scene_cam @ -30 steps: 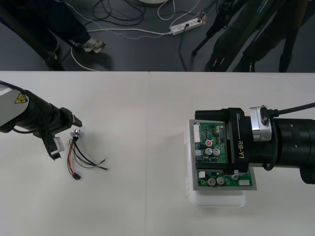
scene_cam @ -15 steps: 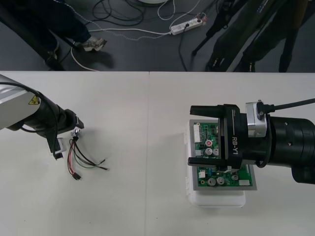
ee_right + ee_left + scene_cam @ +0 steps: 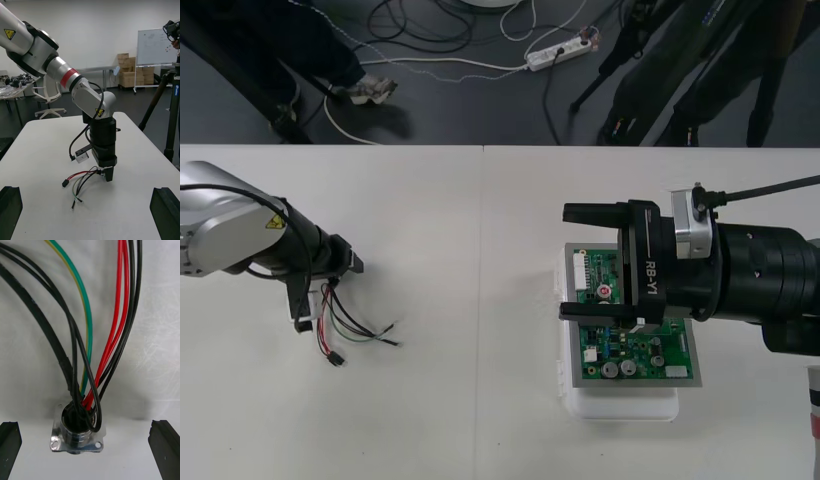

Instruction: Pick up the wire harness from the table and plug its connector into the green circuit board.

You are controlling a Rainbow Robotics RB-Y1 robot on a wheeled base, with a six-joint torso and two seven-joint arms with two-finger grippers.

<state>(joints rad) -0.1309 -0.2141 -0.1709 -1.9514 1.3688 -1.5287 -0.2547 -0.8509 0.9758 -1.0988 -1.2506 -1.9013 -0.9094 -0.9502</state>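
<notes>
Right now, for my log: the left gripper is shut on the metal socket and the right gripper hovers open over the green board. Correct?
No: the left wrist view shows the left gripper open, fingers either side of the metal socket. The right gripper hovers open over the green board.

Overhead, two wrists; shared harness point(image 3: 343, 322)

Plain light table point(image 3: 480, 400) — beyond its far edge, dark floor point(image 3: 460, 110) with a white power strip point(image 3: 558, 50)
</notes>
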